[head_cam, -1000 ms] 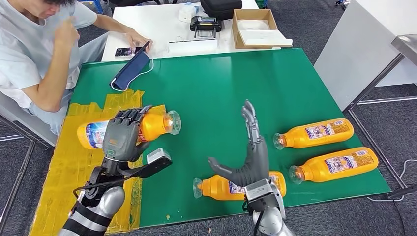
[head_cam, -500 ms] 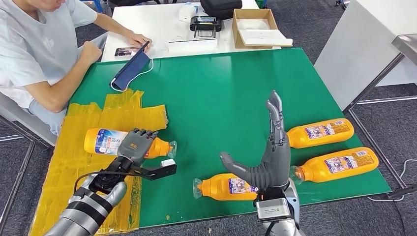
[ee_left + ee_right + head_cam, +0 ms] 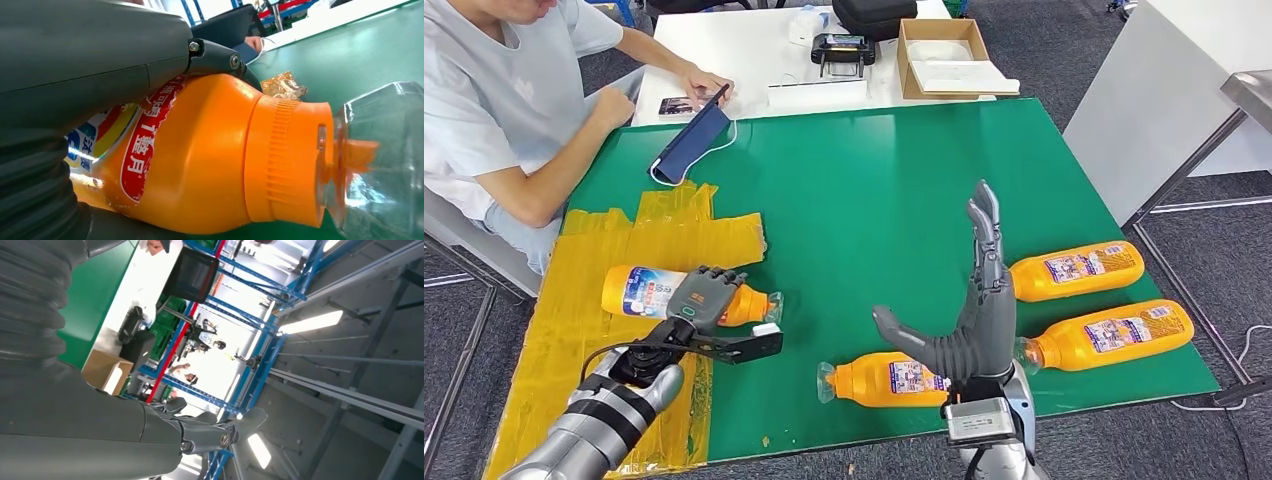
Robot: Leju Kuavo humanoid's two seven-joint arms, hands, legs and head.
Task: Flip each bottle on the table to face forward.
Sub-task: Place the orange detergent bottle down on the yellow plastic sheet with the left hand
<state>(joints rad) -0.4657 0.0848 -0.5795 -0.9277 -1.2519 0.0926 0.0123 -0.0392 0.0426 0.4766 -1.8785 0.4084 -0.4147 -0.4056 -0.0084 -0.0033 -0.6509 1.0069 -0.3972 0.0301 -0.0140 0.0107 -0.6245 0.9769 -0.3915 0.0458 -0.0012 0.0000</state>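
The left robot hand (image 3: 702, 298) is wrapped over the shoulder of one bottle (image 3: 649, 291), fingers curled down around it. This bottle lies on its side on the yellow tape (image 3: 574, 330) at the left of the counter (image 3: 864, 190), label up and clear cap (image 3: 769, 306) pointing toward the centre. The left wrist view confirms contact: the grey palm presses on the label while the orange neck and cap project past the fingers. Gripping near the neck leaves the label readable and probably gives the wrist leverage to roll the body.

The right robot hand (image 3: 969, 320) is raised edge-on above the counter, fingers straight and spread, thumb out, holding nothing. It stands high above the near bottle (image 3: 884, 381), likely clear of the work until required.

Two far bottles, (image 3: 1074, 268) and (image 3: 1109, 334), lie side by side at the right, labels up, caps pointing left. All four lie flat with labels showing; whether any needs further turning cannot be judged.

A person (image 3: 494, 110) sits at the far left, hand at a phone (image 3: 674, 104).
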